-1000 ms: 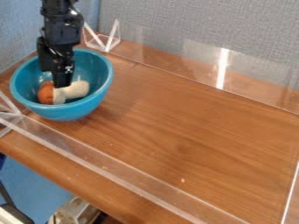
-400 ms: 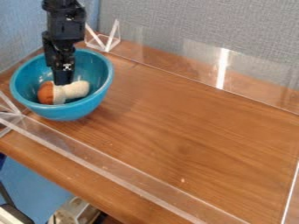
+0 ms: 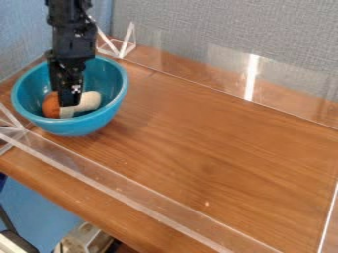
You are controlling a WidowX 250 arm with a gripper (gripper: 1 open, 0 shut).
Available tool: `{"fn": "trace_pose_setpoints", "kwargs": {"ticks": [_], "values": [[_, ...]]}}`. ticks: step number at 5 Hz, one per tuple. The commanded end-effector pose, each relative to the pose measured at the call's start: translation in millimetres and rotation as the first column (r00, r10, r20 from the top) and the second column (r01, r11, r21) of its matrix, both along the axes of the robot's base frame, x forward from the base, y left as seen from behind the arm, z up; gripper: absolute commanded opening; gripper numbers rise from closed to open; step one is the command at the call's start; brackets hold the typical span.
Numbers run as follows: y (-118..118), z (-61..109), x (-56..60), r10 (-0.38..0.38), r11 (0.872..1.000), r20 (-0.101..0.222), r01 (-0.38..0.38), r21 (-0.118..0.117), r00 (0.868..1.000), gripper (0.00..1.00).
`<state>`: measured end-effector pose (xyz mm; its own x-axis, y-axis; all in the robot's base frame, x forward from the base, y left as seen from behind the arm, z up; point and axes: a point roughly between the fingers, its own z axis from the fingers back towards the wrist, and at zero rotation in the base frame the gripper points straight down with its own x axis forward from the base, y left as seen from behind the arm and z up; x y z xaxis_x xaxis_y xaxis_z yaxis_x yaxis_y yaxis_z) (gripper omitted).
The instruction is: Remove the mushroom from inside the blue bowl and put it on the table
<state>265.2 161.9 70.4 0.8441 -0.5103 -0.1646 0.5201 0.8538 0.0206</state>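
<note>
The blue bowl (image 3: 95, 119) stands at the far left corner of the table (image 3: 218, 148). The mushroom (image 3: 51, 104) lies on its side inside the bowl, reddish-brown cap to the left and cream stem to the right. My gripper (image 3: 69, 96) reaches straight down into the bowl, its black fingers drawn in against the mushroom's middle, between cap and stem. The mushroom still rests on the bowl's bottom. The fingertips hide part of it.
Low clear acrylic walls run along the table's front edge (image 3: 158, 198) and back edge (image 3: 251, 74). A clear bracket (image 3: 123, 44) stands just behind the bowl. The wood surface stretches to the right of the bowl.
The fingers stood higher above the mushroom before; now they have come lower over it. The hand has moved down and the mushroom lies where it was.
</note>
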Motion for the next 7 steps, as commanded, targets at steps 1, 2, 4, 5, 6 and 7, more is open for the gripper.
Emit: {"fn": "trace_pose_setpoints", "kwargs": {"ticks": [1, 2, 4, 5, 6, 7], "values": [[-3, 20.7, -0.4, 0.002, 0.999, 0.069, -0.004, 0.041, 0.998, 0.00], [-10, 32.1, 1.1, 0.030, 0.998, 0.081, -0.033, 0.045, 0.996, 0.00], [-15, 44.7, 2.4, 0.045, 0.997, 0.098, -0.050, 0.050, 0.994, 0.00], [-12, 47.3, 2.0, 0.033, 0.998, 0.105, -0.039, 0.052, 0.994, 0.00], [-10, 47.9, 2.6, 0.017, 0.998, 0.114, -0.023, 0.055, 0.993, 0.00], [-8, 47.7, 3.3, 0.001, 0.998, 0.122, -0.008, 0.057, 0.993, 0.00]]}}
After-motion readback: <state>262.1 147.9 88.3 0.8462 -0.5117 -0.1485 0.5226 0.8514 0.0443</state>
